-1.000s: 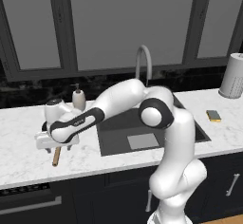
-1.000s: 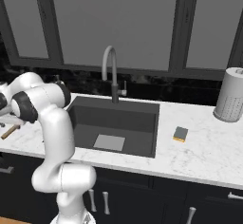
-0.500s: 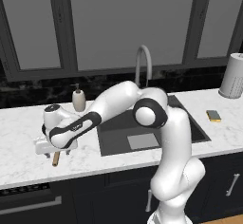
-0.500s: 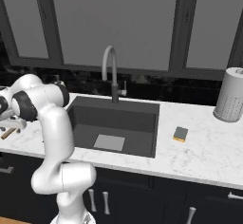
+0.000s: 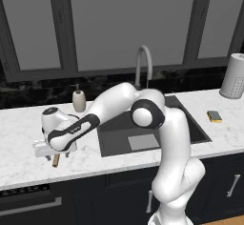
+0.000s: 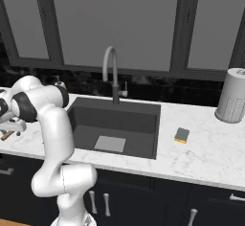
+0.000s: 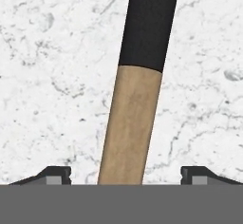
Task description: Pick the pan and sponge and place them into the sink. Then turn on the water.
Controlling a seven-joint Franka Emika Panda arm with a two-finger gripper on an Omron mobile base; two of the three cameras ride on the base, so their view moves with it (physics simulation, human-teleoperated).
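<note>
The pan lies on the white marble counter left of the sink. In the hand view its wooden handle runs up into a black neck toward the pan's rim at the top edge. My gripper is open and straddles the handle, with marble showing on both sides between the fingertips and the wood. From the base views the gripper sits low over the handle's end. The sponge lies on the counter right of the sink. No water runs from the faucet.
A pale drain plate lies in the sink floor. A soap dispenser stands behind the pan by the dark backsplash. A tall grey canister stands at the far right. The counter's front edge is close below the handle.
The hand has come down and slightly left onto the pan's handle. Sponge, sink and faucet have not moved.
</note>
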